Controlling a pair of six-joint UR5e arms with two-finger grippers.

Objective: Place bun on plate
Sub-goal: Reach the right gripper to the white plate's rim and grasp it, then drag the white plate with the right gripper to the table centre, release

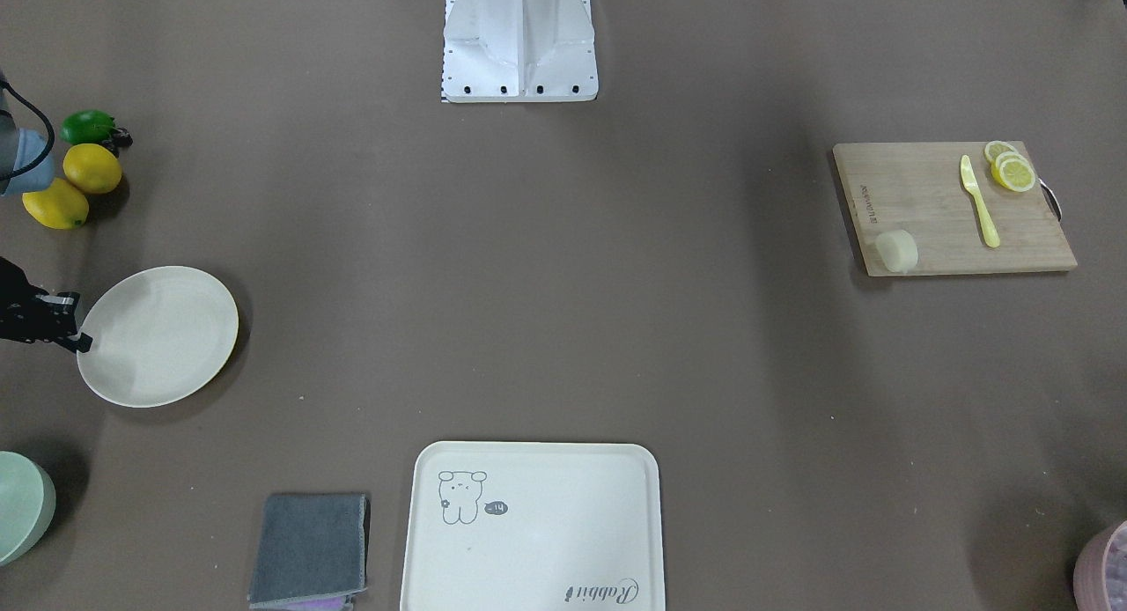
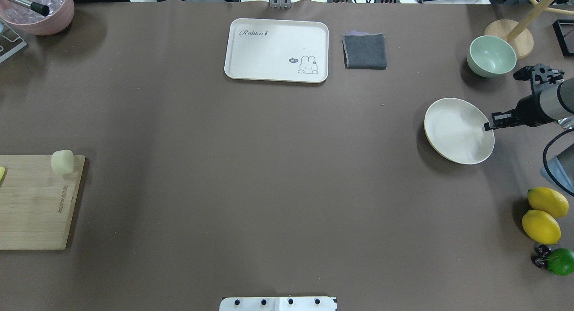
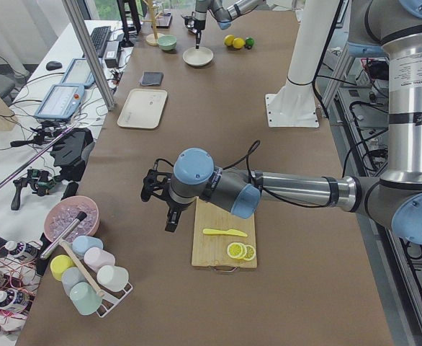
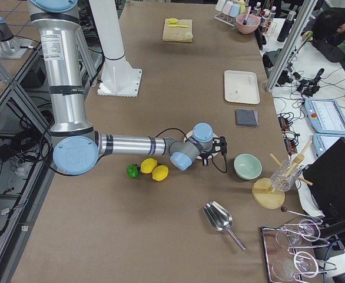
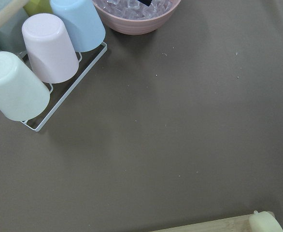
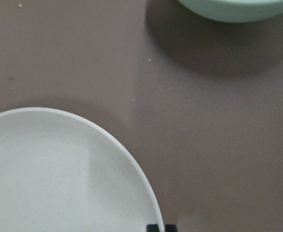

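One bun [image 1: 896,250] sits on a corner of the board [image 1: 951,215] at the desk's [image 1: 563,312] left end. One plate [image 1: 158,336] lies well apart at the right end, with broad desk between them. The right claw [image 1: 81,340], fingers together, seems to touch the plate's outer rim. The left claw [image 3: 170,222] hovers beside the board, fingers wide apart. Near the plate are two lemons [image 1: 92,168], one lime [image 1: 88,127] and one bowl [image 1: 22,505]. At the far edge lie one tray [image 1: 528,523] and one cloth [image 1: 310,548].
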